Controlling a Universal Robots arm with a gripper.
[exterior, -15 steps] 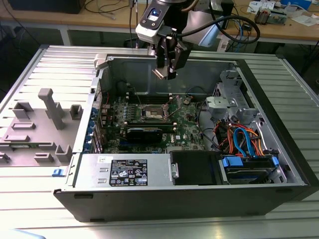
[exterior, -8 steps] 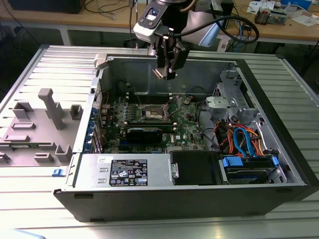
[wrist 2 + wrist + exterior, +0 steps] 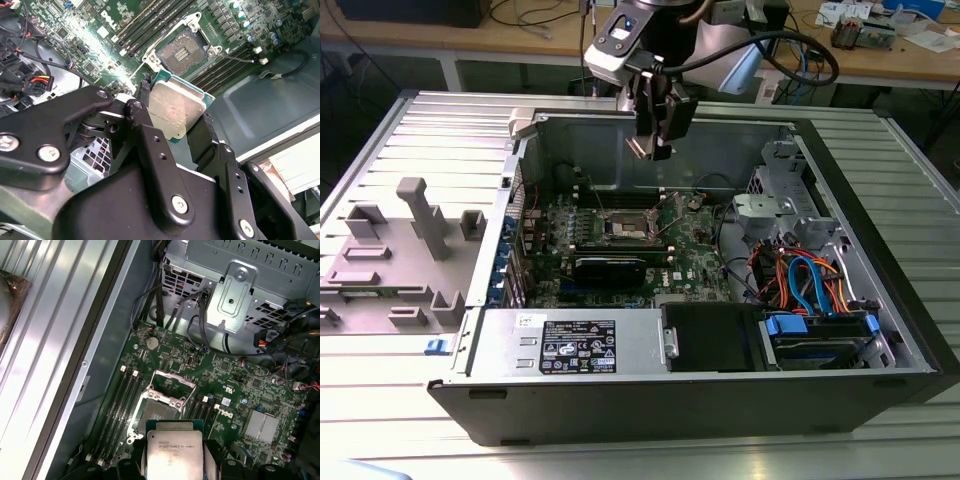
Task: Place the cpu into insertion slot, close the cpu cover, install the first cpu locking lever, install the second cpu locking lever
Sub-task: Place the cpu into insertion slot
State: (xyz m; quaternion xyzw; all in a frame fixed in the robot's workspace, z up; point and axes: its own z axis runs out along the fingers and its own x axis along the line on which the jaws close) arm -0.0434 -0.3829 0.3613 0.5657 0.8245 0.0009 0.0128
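My gripper (image 3: 653, 148) hangs above the open computer case, over its board, shut on the cpu (image 3: 175, 107). The chip's silvery top faces both wrist views, with a green edge showing, and the black fingers (image 3: 142, 107) press on two opposite sides. The cpu (image 3: 172, 452) is well above the board and touches nothing else. Below it the insertion slot (image 3: 160, 412) lies bare and dark inside its silver rim (image 3: 182, 50), in the middle of the green board (image 3: 630, 228). The cpu cover (image 3: 173, 382) stands swung up off the slot on its right side.
Long black memory slots (image 3: 117, 405) flank the socket. A black graphics card (image 3: 610, 268) lies in front of it, with a power supply (image 3: 575, 345) along the case's near wall. A drive cage (image 3: 770, 215) and coloured cables (image 3: 805, 285) fill the exterior view's right. A grey fixture (image 3: 415, 250) stands outside the case.
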